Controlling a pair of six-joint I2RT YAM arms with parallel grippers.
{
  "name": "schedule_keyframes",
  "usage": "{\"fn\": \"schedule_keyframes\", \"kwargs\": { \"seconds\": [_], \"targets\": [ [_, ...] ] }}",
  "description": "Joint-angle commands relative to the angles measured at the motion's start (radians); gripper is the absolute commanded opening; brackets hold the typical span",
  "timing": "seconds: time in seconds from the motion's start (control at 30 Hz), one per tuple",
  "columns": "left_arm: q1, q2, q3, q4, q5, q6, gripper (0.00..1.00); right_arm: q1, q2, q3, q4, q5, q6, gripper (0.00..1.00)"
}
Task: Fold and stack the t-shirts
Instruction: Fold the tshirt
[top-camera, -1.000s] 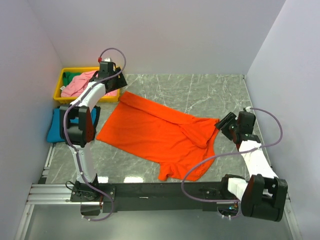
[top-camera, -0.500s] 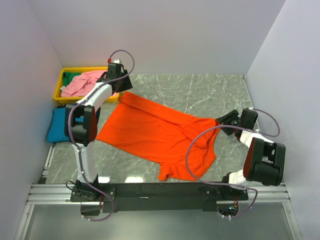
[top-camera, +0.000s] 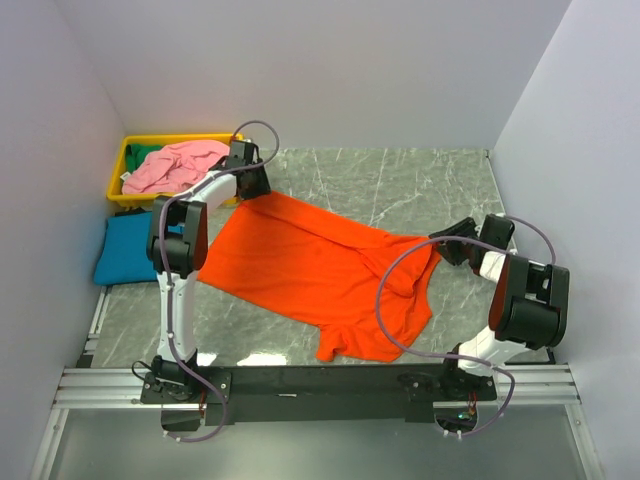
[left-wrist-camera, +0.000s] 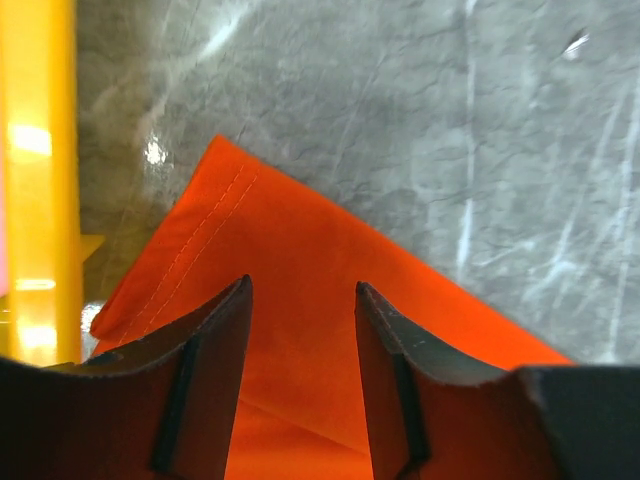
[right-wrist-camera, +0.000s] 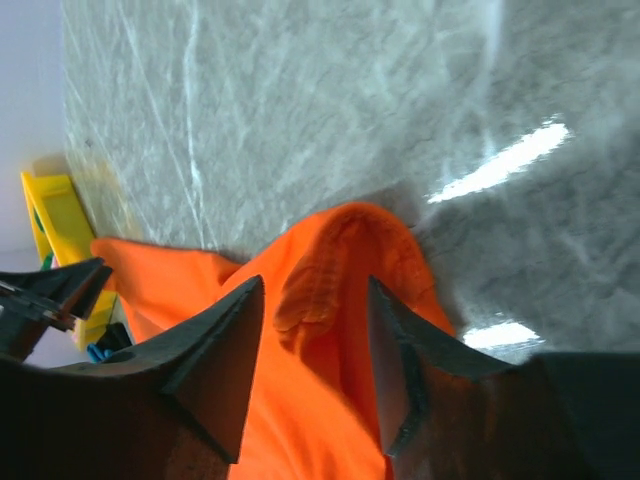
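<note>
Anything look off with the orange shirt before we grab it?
Yes: the orange t-shirt lies askew on the table and isn't flat; its right end is bunched into a wrinkled hump between the open jaws of the right gripper.

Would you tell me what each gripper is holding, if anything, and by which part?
Nothing yet. The left gripper stands open over a hemmed corner of the orange t-shirt; the right gripper stands open over a bunched fold at its opposite edge.
</note>
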Motion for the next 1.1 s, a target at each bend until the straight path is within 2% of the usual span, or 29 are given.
{"fn": "schedule_keyframes", "kwargs": {
  "seconds": [0.0,0.23,0.27,0.33,0.37,0.4,0.6,0.93,1.07],
  "targets": [
    [-0.005,0.018,0.034,0.01,0.005,0.005,0.5,-0.025,0.029,0.031,0.044,-0.005,0.015,0.51],
    [0.014,0.056,0.048,-0.039,0.007,-0.03,0.48,-0.065,0.063,0.038,0.049,0.001,0.006,0.27],
    [0.015,0.057,0.045,-0.039,0.004,-0.033,0.48,-0.067,0.069,0.038,0.047,0.003,0.006,0.2],
    [0.021,0.057,0.042,-0.042,-0.026,-0.041,0.47,-0.074,0.075,0.042,0.047,0.006,0.005,0.12],
    [0.023,0.058,0.042,-0.046,-0.026,-0.044,0.46,-0.076,0.078,0.043,0.049,0.009,0.005,0.04],
    [0.026,0.06,0.043,-0.049,-0.027,-0.045,0.46,-0.079,0.079,0.043,0.05,0.012,0.006,0.01],
    [0.035,0.069,0.052,-0.069,-0.024,-0.07,0.46,-0.105,0.109,0.086,0.035,0.036,-0.001,0.0],
    [0.035,0.095,0.078,-0.035,0.03,-0.145,0.49,-0.108,0.222,0.316,-0.069,0.07,-0.063,0.0],
    [0.035,0.098,0.091,-0.033,0.033,-0.143,0.51,-0.108,0.228,0.338,-0.114,0.063,-0.097,0.0]
  ]
}}
